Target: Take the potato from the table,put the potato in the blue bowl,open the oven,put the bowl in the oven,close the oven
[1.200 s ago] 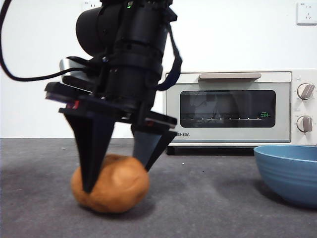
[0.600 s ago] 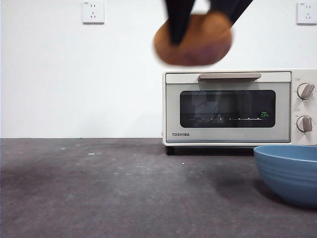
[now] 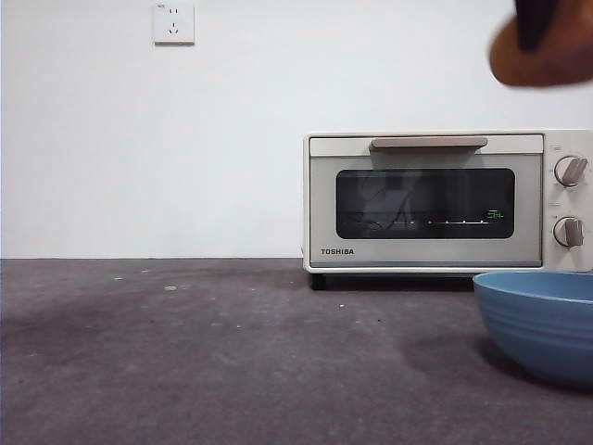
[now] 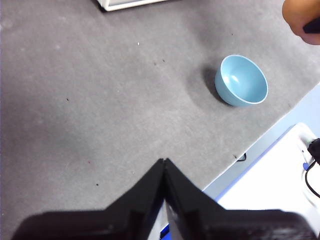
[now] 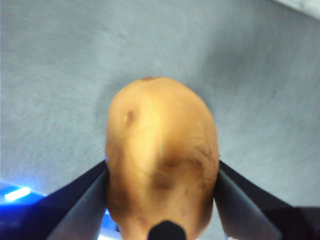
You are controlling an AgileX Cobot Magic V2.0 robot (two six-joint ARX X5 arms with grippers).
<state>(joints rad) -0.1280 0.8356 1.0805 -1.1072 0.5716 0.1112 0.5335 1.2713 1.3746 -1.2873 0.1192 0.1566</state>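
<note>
My right gripper (image 5: pixel 162 175) is shut on the orange-brown potato (image 5: pixel 160 155), its jaws pressing both sides. In the front view the potato (image 3: pixel 545 56) hangs blurred at the top right, high above the blue bowl (image 3: pixel 542 320) that stands on the table (image 3: pixel 232 371) at the right edge. From the left wrist view I see the bowl (image 4: pixel 242 80) empty, with the potato (image 4: pixel 301 20) at that picture's corner. The cream-white oven (image 3: pixel 445 199) stands behind the bowl, its door closed. My left gripper (image 4: pixel 164 162) is shut on nothing, well apart from the bowl.
A white wall with a socket (image 3: pixel 173 22) rises behind the table. The left wrist view shows the table's edge with a pale blue strip (image 4: pixel 260 150) and a white surface (image 4: pixel 272 190) past it.
The right gripper lifted the potato off the table, up and to the right, until it hangs above the bowl. Bowl and oven have not moved; the left gripper has moved slightly.
</note>
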